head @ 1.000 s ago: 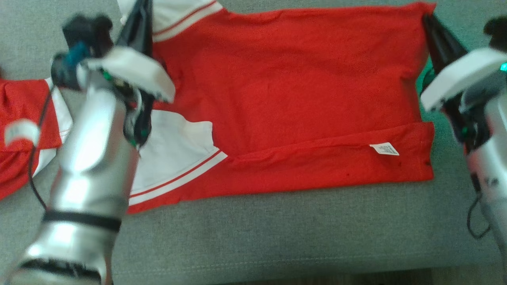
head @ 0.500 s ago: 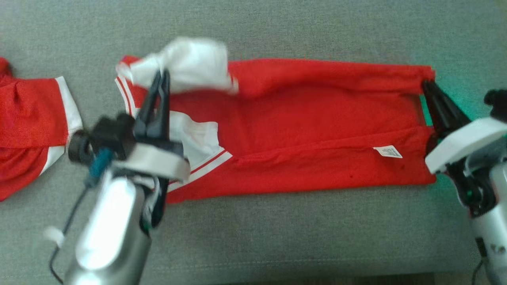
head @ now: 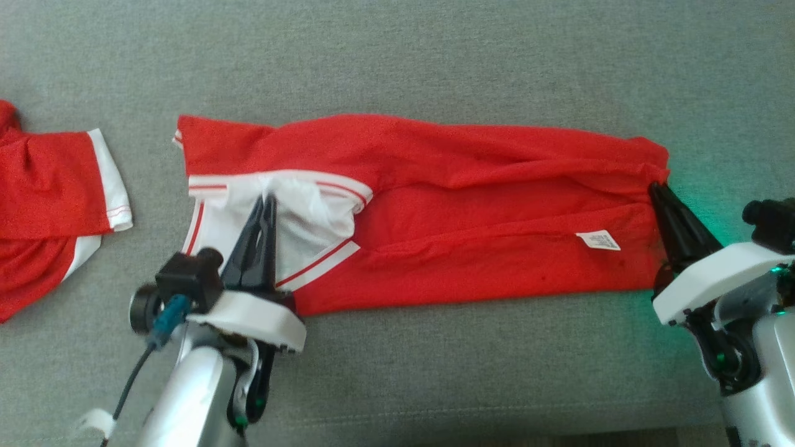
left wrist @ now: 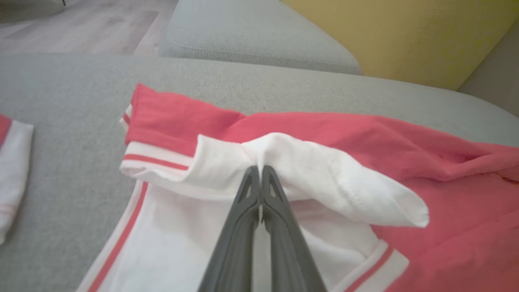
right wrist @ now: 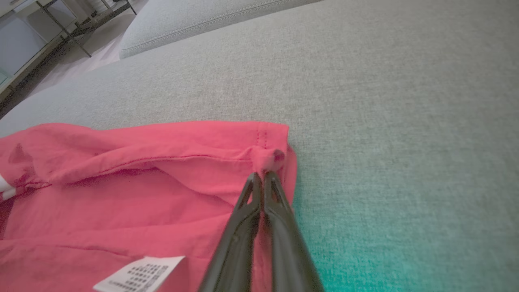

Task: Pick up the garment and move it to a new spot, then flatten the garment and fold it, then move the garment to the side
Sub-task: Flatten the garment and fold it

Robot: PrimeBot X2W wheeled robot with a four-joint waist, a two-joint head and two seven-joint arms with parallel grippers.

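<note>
The garment (head: pixel 472 211) is a red shirt with white, red-striped sleeves, lying on the grey couch cushion (head: pixel 435 68) as a long band folded over toward me. My left gripper (head: pixel 268 200) is shut on the folded-over white sleeve (left wrist: pixel 308 170) at the band's left end. My right gripper (head: pixel 655 187) is shut on a pinch of the red hem corner (right wrist: pixel 265 158) at the band's right end. A white care label (head: pixel 597 240) lies on the red cloth near the right gripper.
A second red and white garment (head: pixel 49 198) lies at the left edge of the cushion. The cushion's front seam (head: pixel 435 413) runs close below the arms. Another grey cushion (left wrist: pixel 251 36) and a yellow one (left wrist: pixel 405 36) stand beyond; wooden floor (left wrist: pixel 81 24) lies past the cushion's far edge.
Both grippers have drawn the garment's far edge toward me over its near part, turning the wide spread shirt into a narrower folded band.
</note>
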